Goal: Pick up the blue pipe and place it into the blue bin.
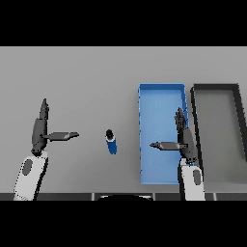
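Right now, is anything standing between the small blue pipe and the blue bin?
Nothing visible does. The small upright blue pipe stands on bare grey table, left of the open blue rectangular bin. The right hand hovers over the bin.

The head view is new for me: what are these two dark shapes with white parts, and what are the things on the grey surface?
This picture is taken from the robot's own head, looking down at a grey table. The two white and grey shapes are its arms, each ending in a dark robot hand. The left robot hand is at the left, the right robot hand is over the right edge of the blue bin. Both are open, fingers straight and thumbs pointing sideways, and both hold nothing. Between them the small blue pipe with a dark top stands on the table, left of the bin. Right of the blue bin lies a dark bin.
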`<state>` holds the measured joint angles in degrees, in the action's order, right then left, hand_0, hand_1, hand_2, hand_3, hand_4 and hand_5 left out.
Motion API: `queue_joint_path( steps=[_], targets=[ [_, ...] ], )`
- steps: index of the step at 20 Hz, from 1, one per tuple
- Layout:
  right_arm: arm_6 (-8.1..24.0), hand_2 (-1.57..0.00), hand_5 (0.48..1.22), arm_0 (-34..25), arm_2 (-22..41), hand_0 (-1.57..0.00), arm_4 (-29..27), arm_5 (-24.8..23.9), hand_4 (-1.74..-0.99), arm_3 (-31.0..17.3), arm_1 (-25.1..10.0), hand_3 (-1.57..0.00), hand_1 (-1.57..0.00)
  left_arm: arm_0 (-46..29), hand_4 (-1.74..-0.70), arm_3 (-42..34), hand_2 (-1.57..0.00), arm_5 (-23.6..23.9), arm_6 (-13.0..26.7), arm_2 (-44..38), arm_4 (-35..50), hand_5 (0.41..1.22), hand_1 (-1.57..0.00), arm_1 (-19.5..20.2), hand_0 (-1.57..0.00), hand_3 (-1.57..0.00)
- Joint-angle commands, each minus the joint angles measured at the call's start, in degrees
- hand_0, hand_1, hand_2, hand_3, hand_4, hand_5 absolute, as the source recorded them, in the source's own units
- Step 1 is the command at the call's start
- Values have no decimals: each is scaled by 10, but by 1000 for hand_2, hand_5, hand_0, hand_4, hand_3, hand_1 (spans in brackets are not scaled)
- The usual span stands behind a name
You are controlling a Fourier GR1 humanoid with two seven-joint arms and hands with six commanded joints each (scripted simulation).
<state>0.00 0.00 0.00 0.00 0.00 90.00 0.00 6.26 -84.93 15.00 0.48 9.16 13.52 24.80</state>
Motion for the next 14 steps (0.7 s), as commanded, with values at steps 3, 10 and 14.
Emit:
queue_joint_path(
  steps=[3, 10, 14],
  targets=[
    [-4, 1, 603, 7, -1, 1, -3, 3, -1222, 4, -3, 1, 1, -6, -1006, -7, 1, 3, -6, 4, -3, 586, 1, -2, 1, 1],
    [-60, 1, 599, 72, 39, 1, 53, 45, -1228, 74, -74, 1, 1, -60, -1010, -33, 1, -118, -84, 45, -21, 588, 1, 82, 1, 1],
    [-36, 1, 593, 70, 40, 1, 59, 46, -1226, 77, -84, 1, 1, -60, -1009, -34, 1, -147, -92, 51, -15, 589, 1, 94, 1, 1]
  ],
)
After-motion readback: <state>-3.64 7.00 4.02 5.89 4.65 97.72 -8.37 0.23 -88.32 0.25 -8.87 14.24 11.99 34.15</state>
